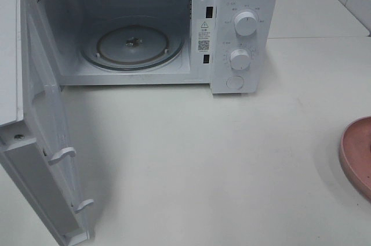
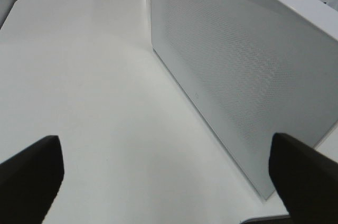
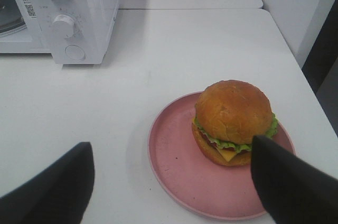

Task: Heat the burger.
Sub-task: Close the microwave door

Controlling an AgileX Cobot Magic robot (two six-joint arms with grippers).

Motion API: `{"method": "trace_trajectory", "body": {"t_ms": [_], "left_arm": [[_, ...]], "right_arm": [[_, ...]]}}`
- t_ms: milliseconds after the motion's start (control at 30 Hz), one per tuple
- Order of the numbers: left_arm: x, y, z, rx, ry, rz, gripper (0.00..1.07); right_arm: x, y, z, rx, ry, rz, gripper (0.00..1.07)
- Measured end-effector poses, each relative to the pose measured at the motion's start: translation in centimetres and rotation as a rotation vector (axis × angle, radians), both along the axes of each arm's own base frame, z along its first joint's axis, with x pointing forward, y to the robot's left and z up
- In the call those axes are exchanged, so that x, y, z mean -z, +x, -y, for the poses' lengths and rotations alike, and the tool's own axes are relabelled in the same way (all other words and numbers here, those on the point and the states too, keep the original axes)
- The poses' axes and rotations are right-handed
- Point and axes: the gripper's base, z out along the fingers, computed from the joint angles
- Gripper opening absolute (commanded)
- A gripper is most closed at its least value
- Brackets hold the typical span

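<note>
The microwave (image 1: 145,25) stands on the white desk (image 1: 203,159) with its door (image 1: 40,130) swung wide, so the opening step looks done. Inside, the glass turntable (image 1: 132,46) is bare. The burger (image 3: 232,121) sits on the pink plate (image 3: 179,166), off to the right of the oven and well apart from it; only the plate's rim shows at the edge of the high view. What appears left: lifting the burger, setting it on the turntable, shutting the door and turning a dial (image 1: 246,24).

The right hand (image 3: 174,182) hovers over the plate, released, its dark fingers (image 3: 285,182) spread to either side and gripping nothing. The left hand (image 2: 163,176) is also released and empty, next to the door's perforated panel.

The bun is round, domed and glossy golden-brown, with frilly green lettuce and a corner of yellow cheese poking out below. The plate is matte, shallow and round. The oven casing is smooth white with two ribbed knobs and a round button (image 1: 235,82).
</note>
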Motion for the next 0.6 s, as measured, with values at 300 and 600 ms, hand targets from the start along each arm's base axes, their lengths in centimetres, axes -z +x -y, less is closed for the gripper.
{"method": "trace_trajectory", "body": {"t_ms": [300, 600], "left_arm": [[0.0, 0.0, 0.0, 0.0, 0.0, 0.0, 0.98], [0.0, 0.0, 0.0, 0.0, 0.0, 0.0, 0.98]], "right_arm": [[0.0, 0.0, 0.0, 0.0, 0.0, 0.0, 0.76], [0.0, 0.0, 0.0, 0.0, 0.0, 0.0, 0.76]]}}
